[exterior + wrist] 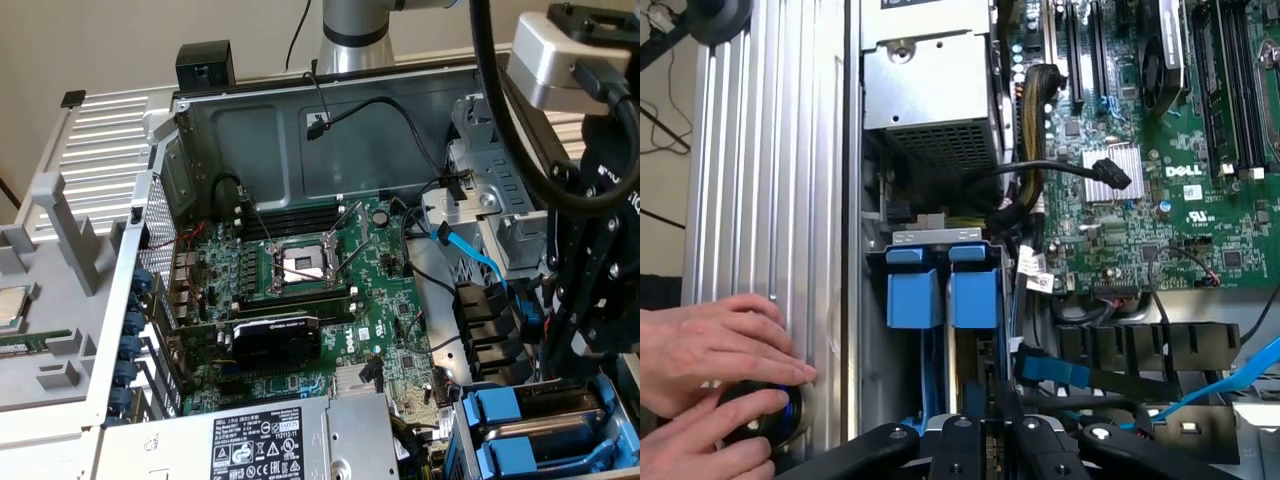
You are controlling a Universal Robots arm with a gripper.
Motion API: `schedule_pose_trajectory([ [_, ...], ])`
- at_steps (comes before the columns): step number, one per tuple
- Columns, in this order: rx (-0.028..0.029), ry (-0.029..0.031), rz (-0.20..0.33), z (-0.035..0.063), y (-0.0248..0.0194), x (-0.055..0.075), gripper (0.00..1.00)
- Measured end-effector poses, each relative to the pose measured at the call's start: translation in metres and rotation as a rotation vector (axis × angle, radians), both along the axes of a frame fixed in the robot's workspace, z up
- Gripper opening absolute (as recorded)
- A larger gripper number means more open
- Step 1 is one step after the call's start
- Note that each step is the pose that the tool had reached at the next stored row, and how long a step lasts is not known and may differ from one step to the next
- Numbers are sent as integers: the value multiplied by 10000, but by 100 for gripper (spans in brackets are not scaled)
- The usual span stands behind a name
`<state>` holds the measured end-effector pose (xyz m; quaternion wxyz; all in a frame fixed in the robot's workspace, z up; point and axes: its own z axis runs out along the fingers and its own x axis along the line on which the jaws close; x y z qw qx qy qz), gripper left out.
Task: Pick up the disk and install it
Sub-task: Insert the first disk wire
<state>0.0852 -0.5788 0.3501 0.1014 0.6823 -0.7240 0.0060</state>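
The disk (973, 296), a silver drive in a bright blue carrier, stands on edge in the drive bay, next to a second blue carrier (912, 292). In the exterior view both blue carriers (515, 412) sit in the bay at the lower right of the open computer case. My gripper (985, 400) reaches down toward this bay, its black fingers close together above it. In the exterior view my gripper (572, 345) hangs just above the bay, and its fingertips are hidden behind the bay's frame.
A person's hands (710, 375) rest on a round black knob (768, 415) outside the case wall. The green motherboard (330, 290) fills the case's middle. A grey power-supply box (290, 440) lies in front. Blue and black cables (480, 265) run beside the bay.
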Motion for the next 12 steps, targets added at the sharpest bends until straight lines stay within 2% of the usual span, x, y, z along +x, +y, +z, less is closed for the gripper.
schedule_pose_trajectory([
  [1, 18, -26, -13, -4, -1, 1, 17],
  [5, 48, -40, -105, -23, -13, 0, 17],
  [12, 77, -130, -202, -46, -16, -36, 17],
])
